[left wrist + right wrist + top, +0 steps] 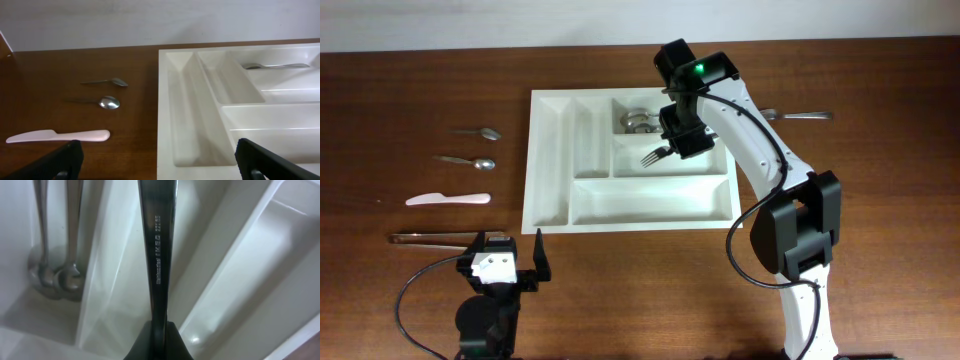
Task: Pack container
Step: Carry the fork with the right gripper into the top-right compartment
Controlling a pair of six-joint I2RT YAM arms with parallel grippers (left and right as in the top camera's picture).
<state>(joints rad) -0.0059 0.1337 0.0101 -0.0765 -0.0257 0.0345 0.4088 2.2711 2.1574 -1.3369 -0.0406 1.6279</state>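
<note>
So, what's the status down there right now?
Left gripper open, away from the tray. Right gripper shut on fork, over container's middle compartment. Spoons in next compartment, nothing blocking.

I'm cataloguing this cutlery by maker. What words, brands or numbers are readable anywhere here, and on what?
"IKEA": stamped on the handle of the fork, held in the right gripper.
The small word before it and the digits after it: too blurred to read.
Nothing readable on the tray or the spoons.
</note>
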